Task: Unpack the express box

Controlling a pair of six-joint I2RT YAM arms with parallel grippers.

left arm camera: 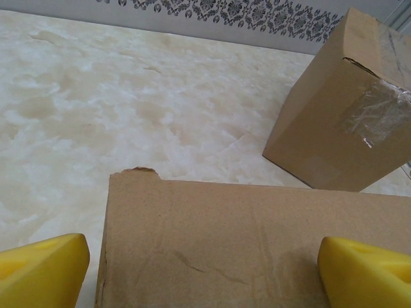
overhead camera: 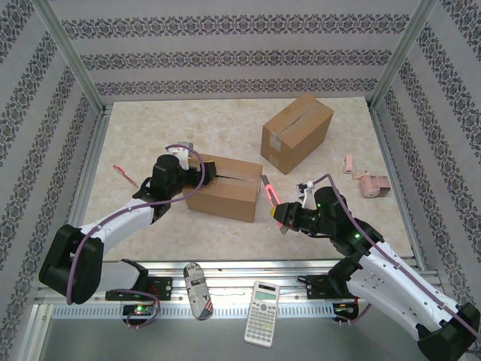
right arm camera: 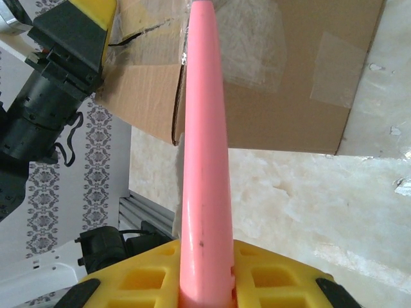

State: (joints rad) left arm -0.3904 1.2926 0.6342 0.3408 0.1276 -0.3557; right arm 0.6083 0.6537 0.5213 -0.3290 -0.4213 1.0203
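The express box [overhead camera: 224, 188], brown cardboard with a dark slit along its top seam, lies in the middle of the table. My left gripper [overhead camera: 197, 174] is at its left end. In the left wrist view that gripper [left arm camera: 202, 273] is open, with its yellow fingertips [left arm camera: 40, 269] wide apart either side of the box's top panel [left arm camera: 257, 237]. My right gripper [overhead camera: 285, 214] is to the right of the box, shut on a pink cutter [overhead camera: 270, 194]. In the right wrist view the pink cutter [right arm camera: 204, 147] points at the box's taped end [right arm camera: 276, 70].
A second taped cardboard box [overhead camera: 297, 131] stands at the back right, also seen in the left wrist view [left arm camera: 340, 109]. A pink tape dispenser [overhead camera: 370, 184] lies far right and a pink tool [overhead camera: 124, 174] far left. A calculator [overhead camera: 263, 302] and a small patterned case [overhead camera: 198, 289] rest on the front rail.
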